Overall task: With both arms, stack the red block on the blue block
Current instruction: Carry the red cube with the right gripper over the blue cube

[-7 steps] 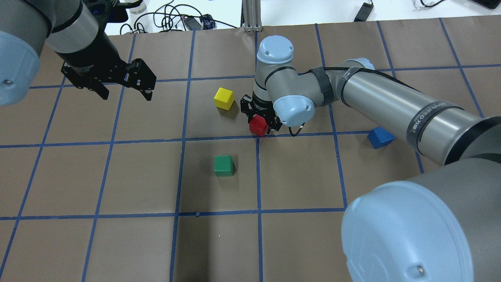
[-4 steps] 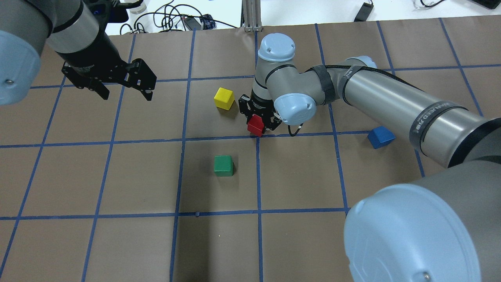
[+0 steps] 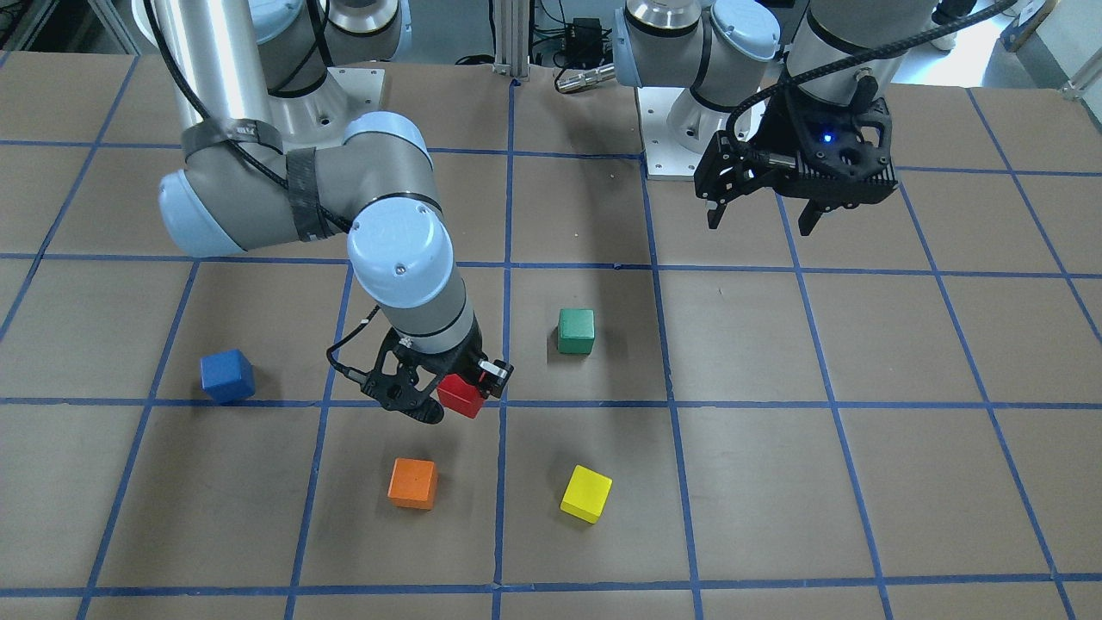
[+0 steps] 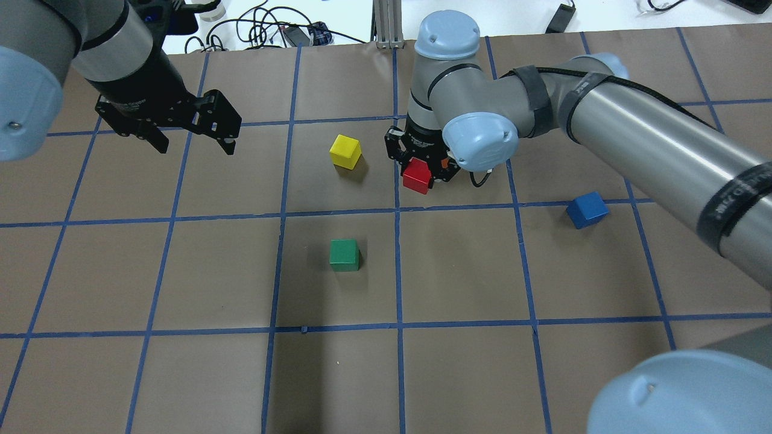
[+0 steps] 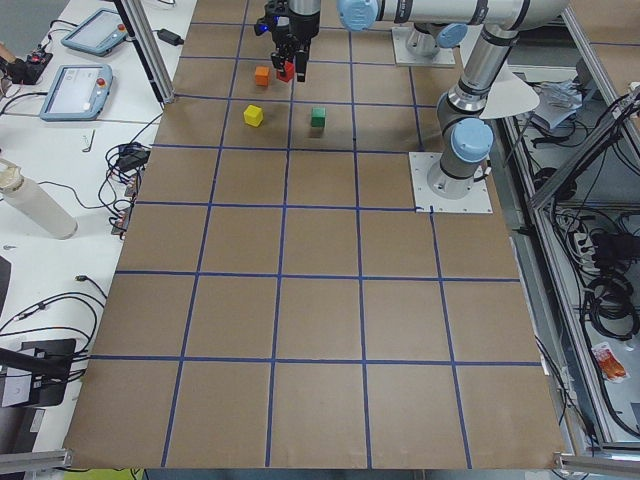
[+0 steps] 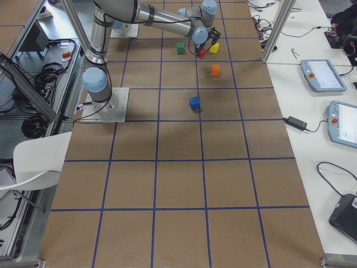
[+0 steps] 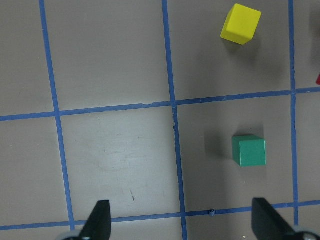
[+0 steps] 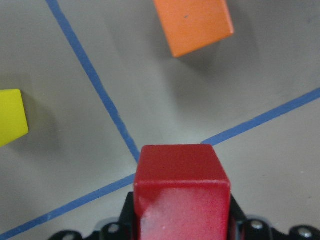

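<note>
My right gripper [image 4: 423, 170] is shut on the red block [image 4: 417, 175] and holds it above the table; the block also shows in the front-facing view [image 3: 461, 396] and fills the lower right wrist view [image 8: 182, 195]. The blue block [image 4: 586, 209] sits alone on the brown paper, to the right of the held block, and shows in the front-facing view [image 3: 227, 375]. My left gripper [image 4: 196, 147] hangs open and empty above the far left of the table, also in the front-facing view [image 3: 761, 224]; its two fingers [image 7: 100, 222] frame the left wrist view.
A yellow cube [image 4: 345, 150] sits just left of the held block. A green cube [image 4: 344, 254] sits nearer the robot. An orange cube [image 3: 412, 482] lies beyond the right gripper, hidden by the arm in the overhead view. Cables [image 4: 265, 27] lie past the far edge.
My right arm has carried the red block away from the robot and a little to the right in the overhead view. The left arm and the other cubes have not moved.
</note>
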`<move>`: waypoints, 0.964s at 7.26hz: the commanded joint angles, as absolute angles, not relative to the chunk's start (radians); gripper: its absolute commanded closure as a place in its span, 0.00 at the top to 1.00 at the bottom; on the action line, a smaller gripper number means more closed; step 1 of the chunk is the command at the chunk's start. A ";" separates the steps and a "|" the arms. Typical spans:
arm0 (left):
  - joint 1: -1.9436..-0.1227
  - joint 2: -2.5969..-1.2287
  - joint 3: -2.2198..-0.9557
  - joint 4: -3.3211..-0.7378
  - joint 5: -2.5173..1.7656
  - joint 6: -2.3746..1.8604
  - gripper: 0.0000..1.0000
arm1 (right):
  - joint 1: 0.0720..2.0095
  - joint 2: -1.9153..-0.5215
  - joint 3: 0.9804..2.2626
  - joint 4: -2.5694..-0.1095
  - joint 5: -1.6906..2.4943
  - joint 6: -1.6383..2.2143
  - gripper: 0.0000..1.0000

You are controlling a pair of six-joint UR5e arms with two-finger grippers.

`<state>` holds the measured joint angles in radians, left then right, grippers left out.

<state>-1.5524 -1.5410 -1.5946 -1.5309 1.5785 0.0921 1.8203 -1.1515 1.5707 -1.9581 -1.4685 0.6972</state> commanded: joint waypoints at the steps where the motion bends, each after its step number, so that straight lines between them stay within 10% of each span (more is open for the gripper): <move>1: -1.552 -1.542 -1.594 -1.531 1.578 0.092 1.00 | 1.742 -1.251 1.585 -1.811 -1.493 0.491 0.00; 7: -1.552 -1.540 -1.594 -1.531 1.578 0.087 1.00 | 1.441 -1.348 1.632 -1.673 -1.592 -0.245 0.00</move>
